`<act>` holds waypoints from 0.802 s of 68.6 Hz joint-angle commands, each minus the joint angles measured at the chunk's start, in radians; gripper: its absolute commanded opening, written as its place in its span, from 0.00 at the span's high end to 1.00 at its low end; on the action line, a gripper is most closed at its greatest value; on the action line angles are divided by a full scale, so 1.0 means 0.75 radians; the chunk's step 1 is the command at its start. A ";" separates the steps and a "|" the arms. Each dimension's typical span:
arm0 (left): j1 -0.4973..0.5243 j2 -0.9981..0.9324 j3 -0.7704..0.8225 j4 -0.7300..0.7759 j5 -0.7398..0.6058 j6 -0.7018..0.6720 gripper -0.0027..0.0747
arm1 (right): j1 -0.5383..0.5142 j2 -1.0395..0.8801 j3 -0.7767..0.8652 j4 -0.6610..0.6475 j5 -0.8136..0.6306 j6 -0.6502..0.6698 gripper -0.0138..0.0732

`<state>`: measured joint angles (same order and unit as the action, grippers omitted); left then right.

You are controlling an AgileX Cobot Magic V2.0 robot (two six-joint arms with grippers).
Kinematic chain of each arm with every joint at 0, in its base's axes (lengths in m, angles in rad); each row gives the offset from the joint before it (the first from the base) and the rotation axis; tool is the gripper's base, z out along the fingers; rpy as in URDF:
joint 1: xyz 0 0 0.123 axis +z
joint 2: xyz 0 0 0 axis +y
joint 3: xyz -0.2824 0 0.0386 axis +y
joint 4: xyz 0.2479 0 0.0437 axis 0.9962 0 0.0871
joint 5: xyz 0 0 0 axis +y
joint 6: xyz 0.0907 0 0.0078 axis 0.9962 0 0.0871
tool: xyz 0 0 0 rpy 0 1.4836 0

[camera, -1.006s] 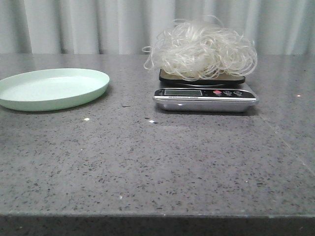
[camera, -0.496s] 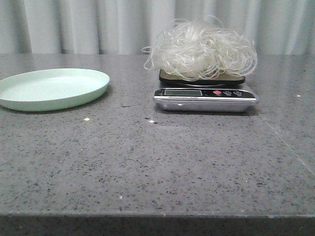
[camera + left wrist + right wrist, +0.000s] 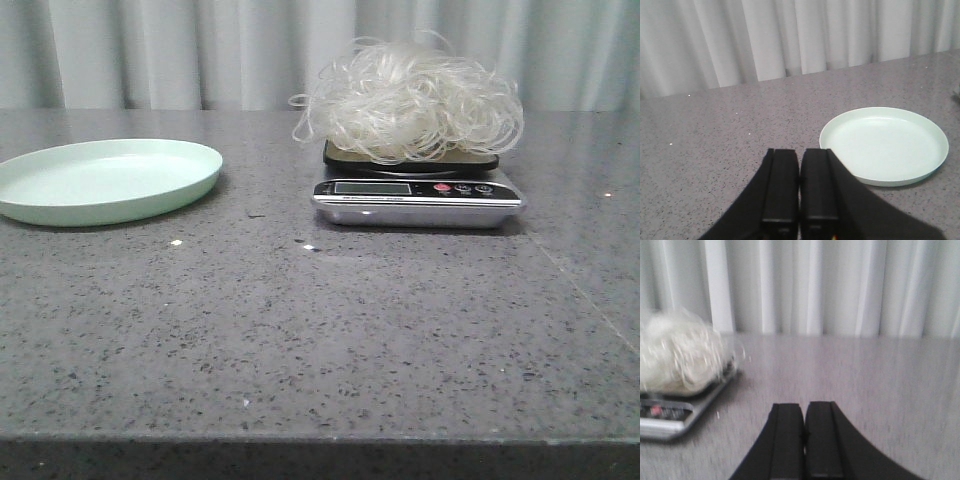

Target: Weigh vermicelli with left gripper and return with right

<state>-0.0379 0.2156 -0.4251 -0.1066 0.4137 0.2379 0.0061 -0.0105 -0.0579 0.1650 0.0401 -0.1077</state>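
Observation:
The vermicelli [image 3: 410,102], a fluffy white mass of thin glassy strands, lies on the silver kitchen scale [image 3: 418,196] at the middle right of the table; it also shows blurred in the right wrist view [image 3: 680,357]. The pale green plate [image 3: 105,180] sits empty at the far left and shows in the left wrist view [image 3: 885,145]. My left gripper [image 3: 800,152] is shut and empty, above the table beside the plate. My right gripper [image 3: 804,406] is shut and empty, to the right of the scale [image 3: 670,415]. Neither gripper shows in the front view.
The table is grey speckled stone [image 3: 320,340] with a white curtain [image 3: 200,50] behind it. A few small white crumbs [image 3: 176,242] lie between the plate and the scale. The table's front edge runs along the bottom of the front view.
The front view is the same across the frames; vermicelli, scale and plate have not moved.

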 commanded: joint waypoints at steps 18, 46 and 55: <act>0.003 0.013 -0.033 -0.036 -0.110 -0.013 0.79 | -0.003 0.366 -0.565 0.007 -0.004 0.000 0.67; 0.003 0.013 -0.033 -0.036 -0.110 -0.013 0.79 | 0.194 1.031 -1.377 0.056 0.436 -0.002 0.61; 0.003 0.013 -0.033 -0.036 -0.110 -0.013 0.79 | 0.304 1.226 -1.563 0.056 0.592 -0.020 0.40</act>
<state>-0.0379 0.2156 -0.4251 -0.1201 0.4118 0.2379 0.1898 0.8169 -1.1168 0.1989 0.4706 -0.1077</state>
